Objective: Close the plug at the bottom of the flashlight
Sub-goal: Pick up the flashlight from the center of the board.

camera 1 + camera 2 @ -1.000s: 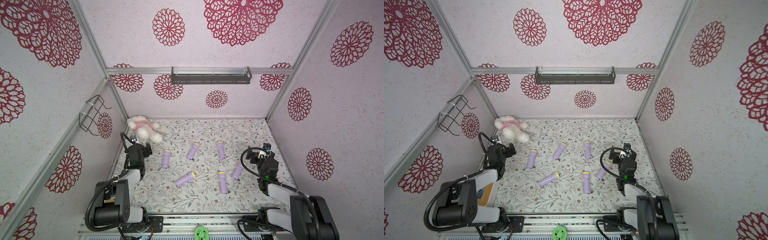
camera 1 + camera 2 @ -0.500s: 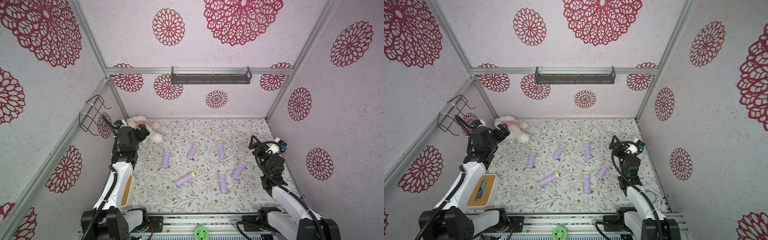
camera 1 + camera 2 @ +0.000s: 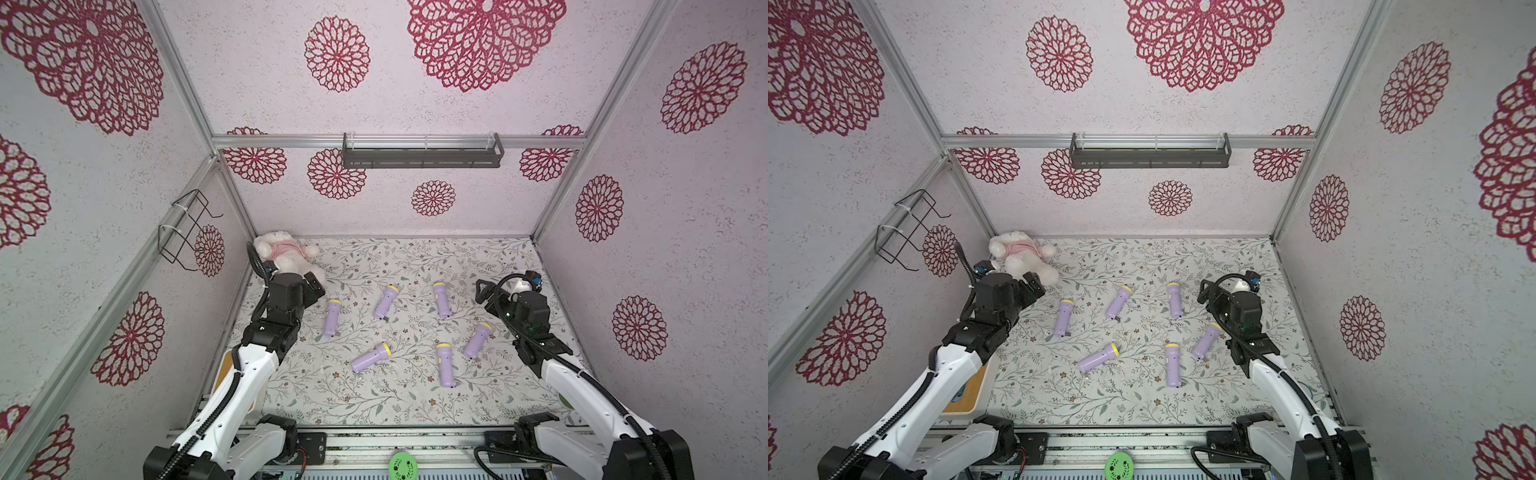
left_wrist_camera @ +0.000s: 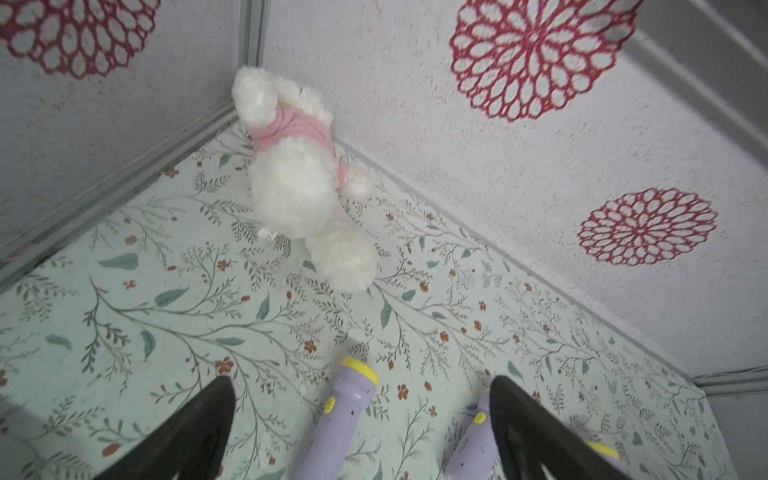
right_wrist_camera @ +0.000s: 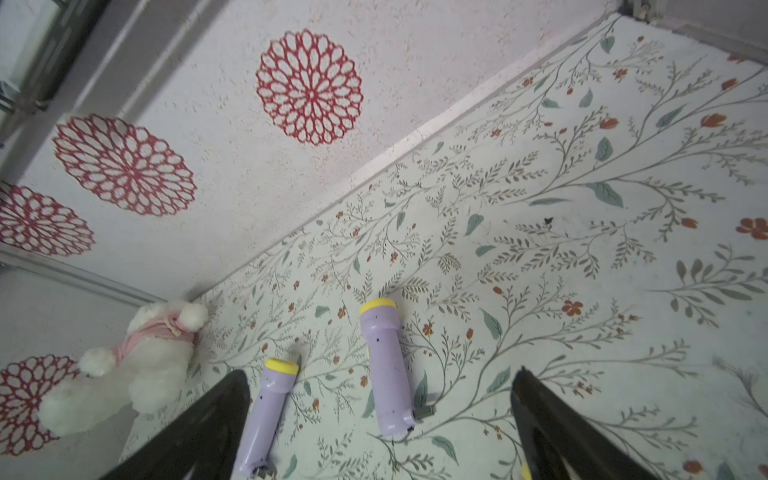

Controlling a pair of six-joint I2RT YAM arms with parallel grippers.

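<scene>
Hovering spread wide and empty, left pincer (image 4: 360, 380) and right pincer (image 5: 380, 372) flank six purple flashlights (image 3: 371, 357).

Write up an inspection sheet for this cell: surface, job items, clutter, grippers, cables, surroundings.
Surface: floral mat, no spills seen.
Job's things: six purple flashlights lying flat, apart; plug tab sticks out at one's bottom.
Clutter: plush toy in the far left corner; green disc on front rail.
Grippers: left gripper and right gripper open, empty.
Cables: black cable looped at each wrist, touching no flashlight.
Surroundings: patterned walls, grey shelf on back wall, wire rack on left wall.
</scene>
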